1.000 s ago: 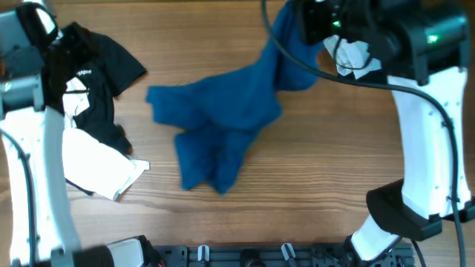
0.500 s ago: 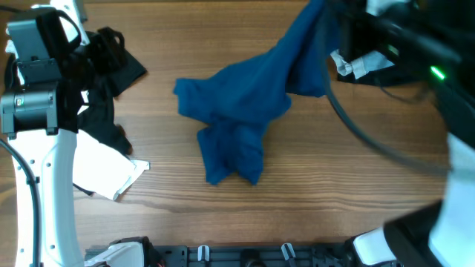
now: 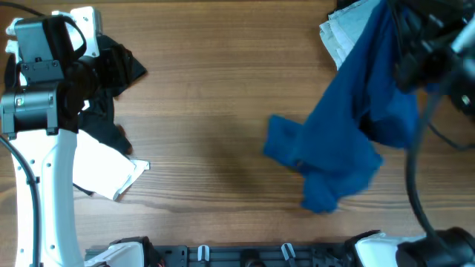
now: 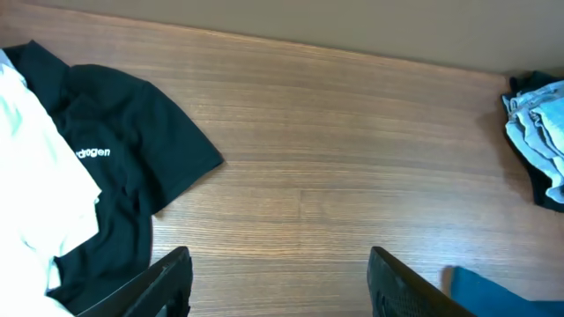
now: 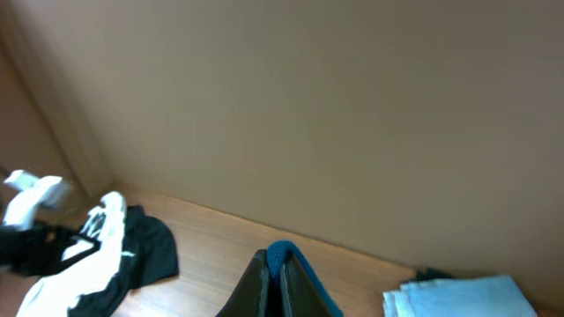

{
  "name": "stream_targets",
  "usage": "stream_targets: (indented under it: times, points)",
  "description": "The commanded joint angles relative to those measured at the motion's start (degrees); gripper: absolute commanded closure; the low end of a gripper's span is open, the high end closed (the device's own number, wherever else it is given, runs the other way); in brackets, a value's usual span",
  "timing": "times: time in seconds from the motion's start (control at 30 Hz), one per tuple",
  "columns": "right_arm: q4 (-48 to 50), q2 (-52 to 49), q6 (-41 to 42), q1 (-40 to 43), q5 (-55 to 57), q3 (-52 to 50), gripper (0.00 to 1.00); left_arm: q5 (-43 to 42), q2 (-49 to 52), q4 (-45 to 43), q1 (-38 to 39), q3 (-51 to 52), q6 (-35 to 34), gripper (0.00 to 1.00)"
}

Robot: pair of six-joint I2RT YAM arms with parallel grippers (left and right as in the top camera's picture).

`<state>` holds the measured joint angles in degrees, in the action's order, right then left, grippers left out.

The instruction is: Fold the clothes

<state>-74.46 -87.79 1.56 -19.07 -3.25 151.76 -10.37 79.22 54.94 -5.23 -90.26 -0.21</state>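
Right gripper point(image 5: 273, 286): fingers pinched tight on a fold of the shirt point(image 3: 349, 141); blue cloth shows just above the tips in the wrist view. Left gripper point(image 4: 280, 269): fingers spread wide, nothing between them, bare wood of the table point(image 3: 208, 111) below.

Shirt: the largest item. It is held high at about 2 o'clock in the overhead view and hangs as a long drape towards 4 o'clock, where its bunched lower end touches the wood. Judgement: the raised hold lets the cloth's own weight pull it out of its bunch, so that it can be laid flat. Folding proper is not yet begun. The arm above the grasp is blurred, so which part of the shirt is pinched cannot be told.

White garment point(image 3: 96, 167): at 8 o'clock, lying flat, partly under the left arm.

Black tee point(image 3: 119, 70): at 10 o'clock, crumpled, touching the white garment, small white print visible from the left wrist. Both lie well apart from the shirt and are judged to be awaiting their turn.

Pile point(image 3: 343, 31): pale folded cloth at 1 o'clock, partly hidden behind the drape. Risk: the hanging shirt could drag across it.
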Motion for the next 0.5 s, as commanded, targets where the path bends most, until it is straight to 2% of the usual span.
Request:
stream_targets:
  times: [0.0,0.2,0.27,0.47]
  points:
    - [2.0,-7.5,3.3,-0.2,2.8,0.5,0.96,-0.7,0.0,-0.6,0.2,-0.1,1.5,0.36]
    - [8.2,-20.0,5.2,-0.2,-0.2,0.5,0.96,-0.7,0.3,-0.6,0.3,-0.1,1.5,0.36]
    - [13.0,-23.7,6.1,-0.2,-0.6,0.5,0.96,-0.7,0.6,-0.6,0.3,-0.1,1.5,0.35]
    - [17.6,-28.5,5.7,-0.2,-0.3,0.5,0.96,-4.4,2.4,-0.7,0.9,-0.1,1.3,0.36]
